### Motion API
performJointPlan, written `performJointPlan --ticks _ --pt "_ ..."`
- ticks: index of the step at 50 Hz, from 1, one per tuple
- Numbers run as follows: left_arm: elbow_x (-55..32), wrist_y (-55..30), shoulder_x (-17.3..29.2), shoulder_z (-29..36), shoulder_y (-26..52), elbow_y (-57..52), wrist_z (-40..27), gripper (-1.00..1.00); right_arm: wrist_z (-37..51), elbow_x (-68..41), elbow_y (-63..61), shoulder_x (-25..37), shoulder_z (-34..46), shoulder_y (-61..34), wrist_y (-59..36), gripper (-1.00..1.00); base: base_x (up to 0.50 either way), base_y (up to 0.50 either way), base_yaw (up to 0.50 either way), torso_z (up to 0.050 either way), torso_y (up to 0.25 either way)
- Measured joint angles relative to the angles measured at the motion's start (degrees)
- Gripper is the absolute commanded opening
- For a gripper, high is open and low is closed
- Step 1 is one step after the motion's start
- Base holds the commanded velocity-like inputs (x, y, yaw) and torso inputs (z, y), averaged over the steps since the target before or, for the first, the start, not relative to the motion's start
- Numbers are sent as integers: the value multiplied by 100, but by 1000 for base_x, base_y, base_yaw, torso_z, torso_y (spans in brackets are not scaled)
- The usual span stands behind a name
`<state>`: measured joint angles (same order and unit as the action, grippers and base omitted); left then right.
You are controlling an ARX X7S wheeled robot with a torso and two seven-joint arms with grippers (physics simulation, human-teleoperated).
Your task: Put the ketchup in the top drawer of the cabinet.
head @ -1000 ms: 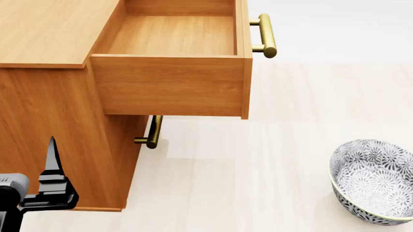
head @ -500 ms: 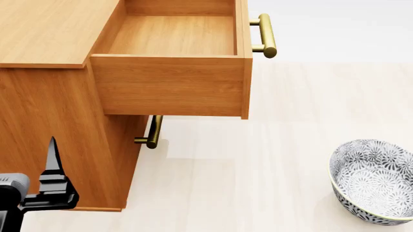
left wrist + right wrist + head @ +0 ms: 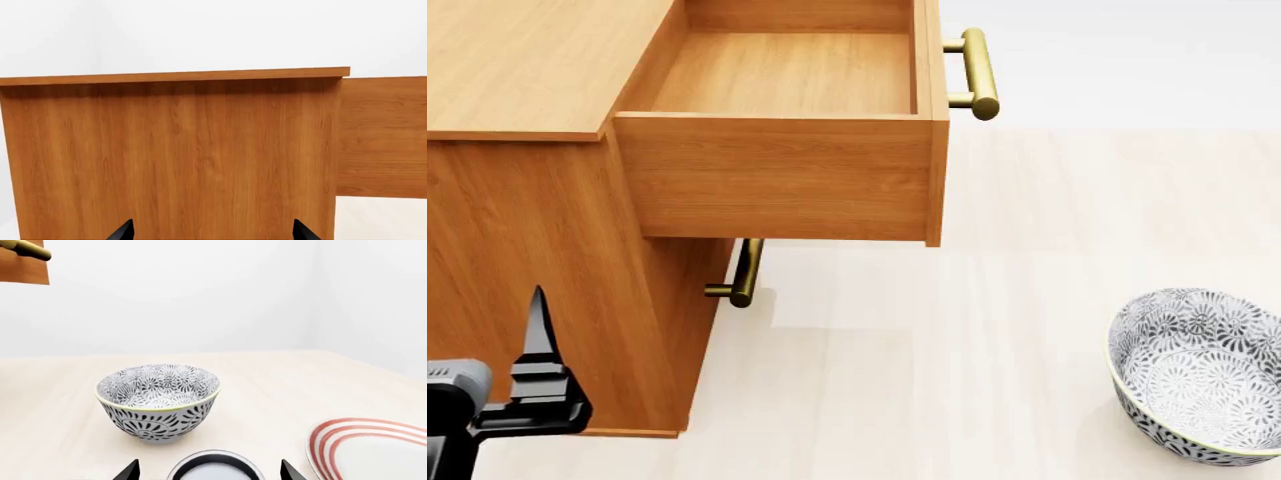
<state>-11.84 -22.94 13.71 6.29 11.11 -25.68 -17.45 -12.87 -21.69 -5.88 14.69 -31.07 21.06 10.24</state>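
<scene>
The cabinet [image 3: 521, 60] stands at the left, its top drawer [image 3: 774, 180] pulled out and empty inside, brass handle [image 3: 977, 70] at its front. In the right wrist view a round top with a pale grey face and dark rim [image 3: 213, 467] sits between my right gripper's [image 3: 209, 473] wide-open fingertips; it looks like the ketchup's lid, its label hidden. My left gripper [image 3: 537, 350] is open and empty, low beside the cabinet's side [image 3: 167, 150]. The right gripper is out of the head view.
A grey-patterned bowl [image 3: 1194, 375] stands on the pale floor at the right, just beyond the can in the right wrist view [image 3: 159, 400]. A white plate with red rings [image 3: 373, 447] lies beside it. The lower drawer's handle [image 3: 745, 272] sticks out under the open drawer.
My left gripper has sunk very slightly. Nothing else has moved.
</scene>
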Motion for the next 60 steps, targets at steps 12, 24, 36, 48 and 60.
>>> performJointPlan --ticks 12,24,36,48,60 --pt "-26 41 17 14 12 67 -19 100 83 56 194 6 21 -125 5 100 0 0 0 0 0" --pt "-55 73 38 19 10 99 -44 100 107 115 420 13 92 -273 50 100 0 0 0 0 0" --pt "-76 77 62 35 9 90 -78 100 85 131 709 7 133 -411 169 100 0 0 0 0 0" --pt "-104 95 84 47 7 101 -101 100 70 147 937 -8 183 -513 260 100 0 0 0 0 0" --pt "-135 122 102 53 12 135 -121 100 61 166 1112 -11 246 -598 306 100 0 0 0 0 0"
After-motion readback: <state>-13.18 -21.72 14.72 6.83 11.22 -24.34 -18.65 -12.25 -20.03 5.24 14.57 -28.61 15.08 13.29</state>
